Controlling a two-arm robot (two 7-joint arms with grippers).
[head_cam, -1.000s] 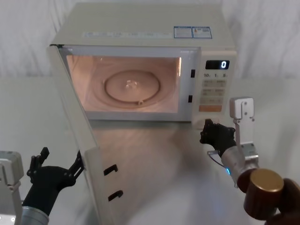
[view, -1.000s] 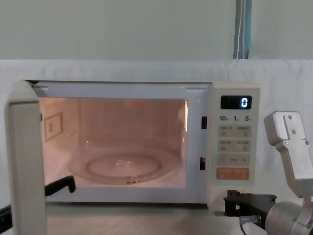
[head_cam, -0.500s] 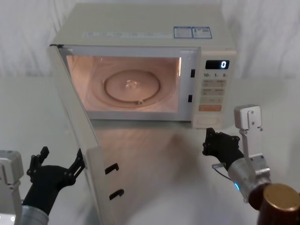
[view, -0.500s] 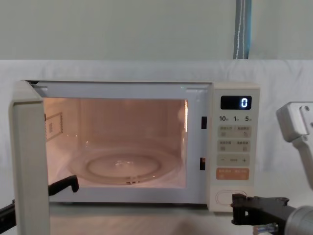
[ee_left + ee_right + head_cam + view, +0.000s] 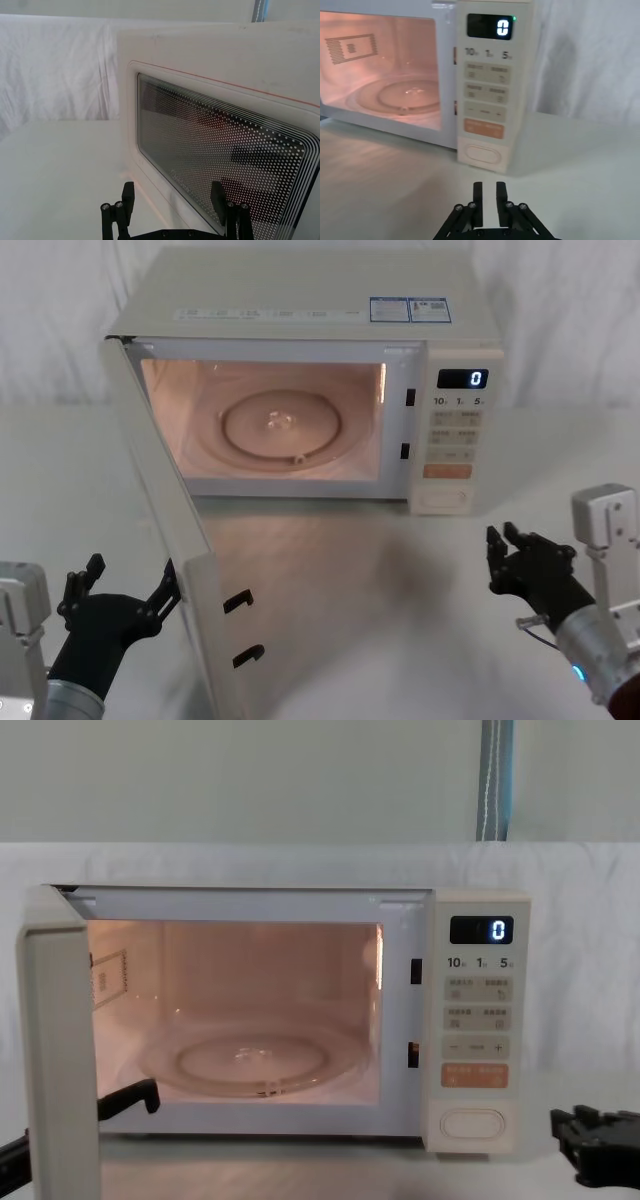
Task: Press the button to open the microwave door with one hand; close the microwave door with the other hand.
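The cream microwave stands lit inside with its door swung wide open to the left. The oval button sits at the bottom of the control panel, untouched. My right gripper hovers over the table, to the right of the button and well back from it, its fingers slightly open and empty. My left gripper is open at the lower left, just outside the door's windowed outer face, one finger close to the door's free edge.
The microwave rests on a white table with bare surface in front of the cavity. A glass turntable lies inside. White cloth hangs behind. The display reads 0.
My right gripper has pulled away from the button, moving right and back toward me. The door stays open and the left gripper has barely shifted.
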